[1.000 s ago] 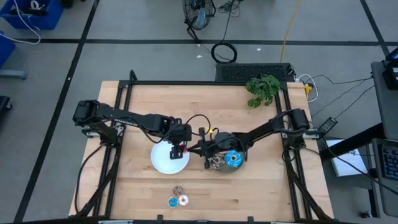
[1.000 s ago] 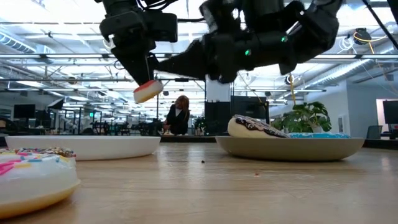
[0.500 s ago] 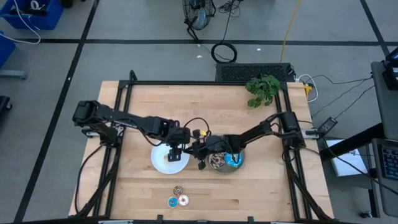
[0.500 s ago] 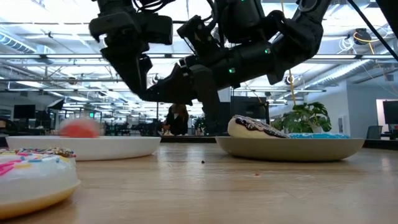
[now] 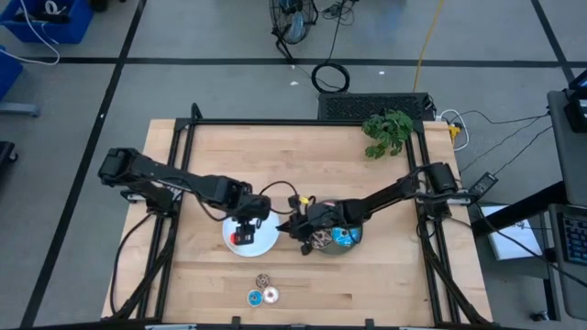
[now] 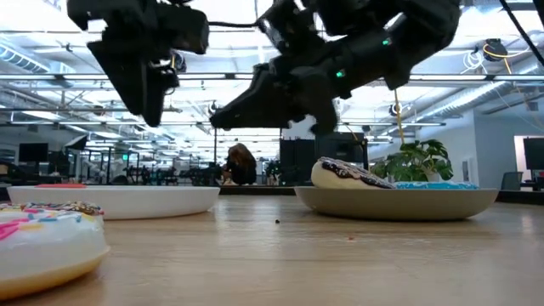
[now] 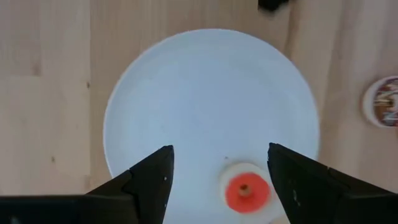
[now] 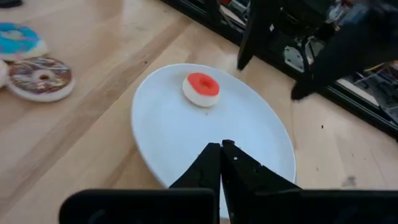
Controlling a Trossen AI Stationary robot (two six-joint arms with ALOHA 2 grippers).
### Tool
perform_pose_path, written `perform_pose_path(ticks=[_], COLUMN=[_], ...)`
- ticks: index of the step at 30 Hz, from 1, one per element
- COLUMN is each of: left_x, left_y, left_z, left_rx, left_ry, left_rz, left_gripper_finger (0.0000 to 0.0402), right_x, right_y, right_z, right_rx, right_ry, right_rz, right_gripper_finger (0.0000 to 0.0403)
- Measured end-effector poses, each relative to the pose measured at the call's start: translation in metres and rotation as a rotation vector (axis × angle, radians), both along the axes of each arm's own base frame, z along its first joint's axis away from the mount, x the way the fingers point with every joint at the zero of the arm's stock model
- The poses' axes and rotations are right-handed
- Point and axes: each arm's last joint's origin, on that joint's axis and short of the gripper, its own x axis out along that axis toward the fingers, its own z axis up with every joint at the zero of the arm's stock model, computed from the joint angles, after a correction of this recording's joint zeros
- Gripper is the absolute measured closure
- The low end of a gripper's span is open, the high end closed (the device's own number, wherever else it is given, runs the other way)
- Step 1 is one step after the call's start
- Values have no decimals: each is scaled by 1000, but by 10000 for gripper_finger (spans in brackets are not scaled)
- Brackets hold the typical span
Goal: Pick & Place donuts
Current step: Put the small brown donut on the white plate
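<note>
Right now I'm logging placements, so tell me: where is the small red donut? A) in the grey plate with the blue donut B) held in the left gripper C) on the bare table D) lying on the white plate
D: the red donut lies free on the white plate, below the open left gripper.

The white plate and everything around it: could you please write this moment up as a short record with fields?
white plate: holds only the red donut
left gripper: jaws open, above the plate, red donut lies free
right gripper: jaws shut, over the plate's edge
grey plate: blue donut and brown-sprinkled donut inside
table front: three tiny donuts
</note>
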Motion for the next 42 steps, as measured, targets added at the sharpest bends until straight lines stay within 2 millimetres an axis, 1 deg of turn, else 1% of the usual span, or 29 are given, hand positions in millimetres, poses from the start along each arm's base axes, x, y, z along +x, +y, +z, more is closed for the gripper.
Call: perform_pose_path(ticks=[4, 6, 9, 11, 13, 15, 17, 19, 21, 24, 26, 29, 31, 35, 36, 38, 42], left_x=[-10, -14, -18, -22, -26, -33, -37, -40, -43, -47, -47, -49, -49, -54, -56, -60, -67], left_y=[-11, -20, -38, -49, -58, -65, -70, -74, -75, -70, -66, -55, -44, -22, -18, -13, -9], left_z=[12, 13, 14, 14, 15, 23, 33, 41, 50, 62, 70, 90, 106, 120, 122, 120, 103], left_rx=[-5, 5, 2, 25, 87, 145, 147, 120, 106, 118, 137, 183, 165, 95, 73, 27, 9], left_ry=[-30, -39, -54, -62, -93, -158, -245, -305, -367, -427, -486, -626, -732, -798, -813, -833, -840], left_rz=[63, 55, -5, -55, -66, -61, -61, -69, -82, -138, -217, -310, -342, -363, -362, -377, -381], left_gripper_finger=[173, 191, 229, 263, 303, 347, 385, 392, 393, 397, 396, 398, 398, 399, 399, 400, 399], right_x=[-14, -23, -47, -72, -98, -128, -152, -175, -191, -209, -219, -229, -234, -244, -246, -250, -254], right_y=[0, 0, 4, 6, 4, -2, -10, -17, -22, -28, -28, -28, -29, -32, -32, -33, -35], right_z=[6, 15, 35, 51, 70, 84, 96, 99, 103, 105, 101, 95, 87, 65, 61, 54, 55], right_rx=[-4, -6, -21, -23, -5, 41, 98, 130, 168, 227, 263, 297, 326, 361, 366, 368, 365], right_ry=[-15, -43, -81, -117, -184, -221, -252, -234, -217, -207, -206, -224, -244, -316, -346, -386, -418], right_rz=[10, 18, 23, 50, 69, 60, 42, 24, 9, -5, 54, 142, 141, 146, 151, 157, 157], right_gripper_finger=[403, 403, 403, 403, 403, 403, 403, 403, 403, 403, 403, 403, 403, 403, 403, 403, 403])
